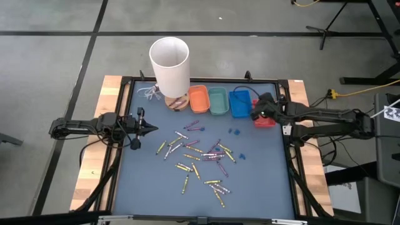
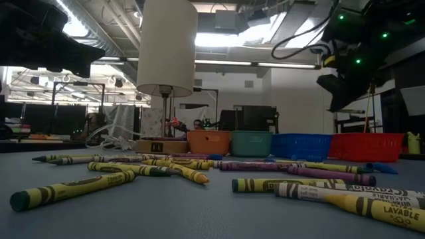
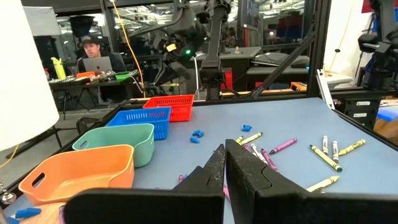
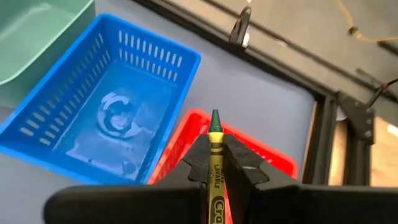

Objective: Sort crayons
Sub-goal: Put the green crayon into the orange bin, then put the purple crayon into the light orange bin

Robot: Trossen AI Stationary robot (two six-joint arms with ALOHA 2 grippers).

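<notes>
Several crayons [image 1: 200, 156], yellow, purple and pale, lie scattered on the blue-grey mat; they also show in the low view [image 2: 179, 172]. My right gripper [image 1: 256, 112] hangs above the red tray [image 1: 265, 121] at the far right and is shut on a yellow crayon with a dark green tip [image 4: 215, 127]. In the right wrist view the red tray [image 4: 180, 146] lies under the fingers, with the blue tray [image 4: 106, 118] beside it. My left gripper [image 1: 154, 130] is shut and empty at the left side of the mat, clear of the crayon pile; its tips also show in the left wrist view [image 3: 224, 155]. My right gripper pinches the yellow crayon's wrapped shaft [image 4: 215, 155] between its two fingers. The crayon lies along the fingers, and its green tip [image 4: 215, 119] sticks out past their free ends. It is lifted clear above the red tray.
An orange tray [image 1: 199, 99], a teal tray [image 1: 218, 100], the blue tray [image 1: 239, 102] and the red tray stand in a row at the far edge. A white lamp [image 1: 170, 65] stands at the far left. Small blue bits [image 1: 234, 132] lie near the blue tray.
</notes>
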